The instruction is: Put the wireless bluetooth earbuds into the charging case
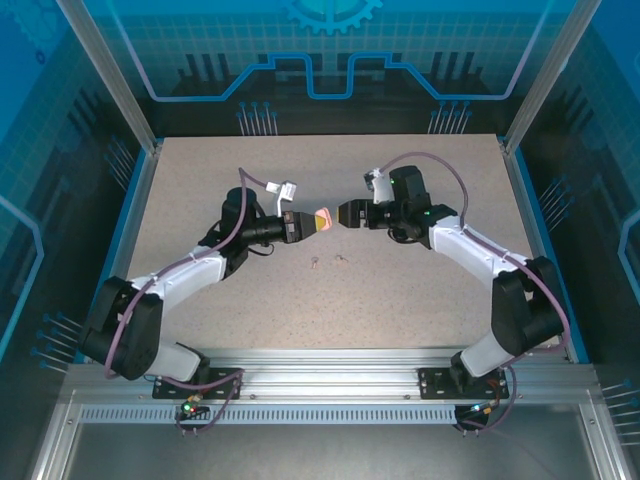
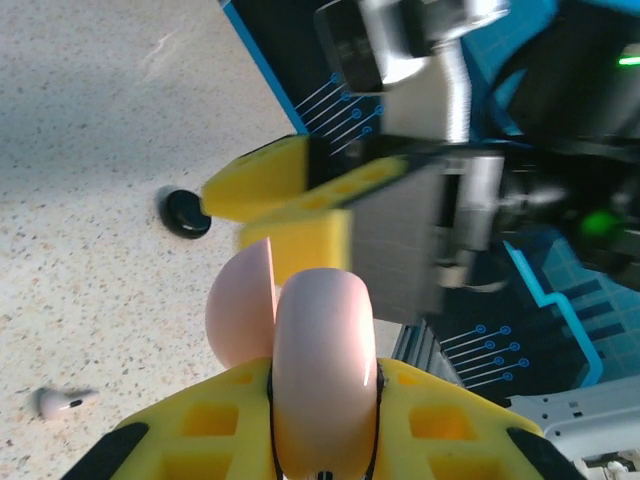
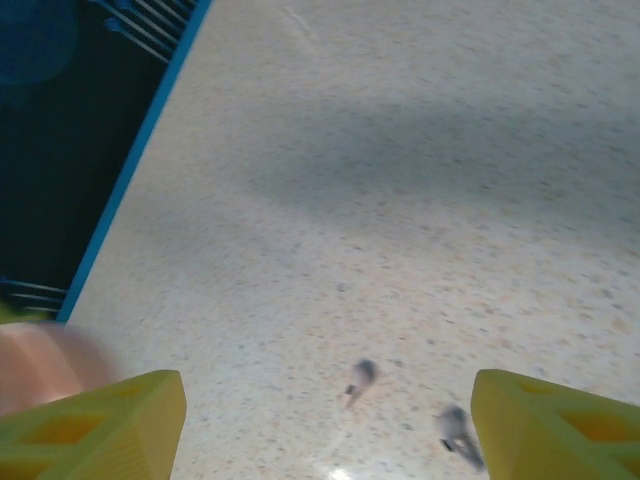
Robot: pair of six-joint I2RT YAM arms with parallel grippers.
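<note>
Pinching pink case over speckled table, left gripper; right gripper spread; blue walls around

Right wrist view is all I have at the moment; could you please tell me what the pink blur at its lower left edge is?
Observer: That is a pale pink round plastic charging case, clamped in the left end effector.
Operator: Thank you. Is the case open or closed?
Observer: The left wrist view shows it open, with its lid swung away from the body.
Operator: Is there anything on the table beyond the case that I am missing?
Observer: Yes, a glossy black round object lies on the speckled table just past the case.
</note>
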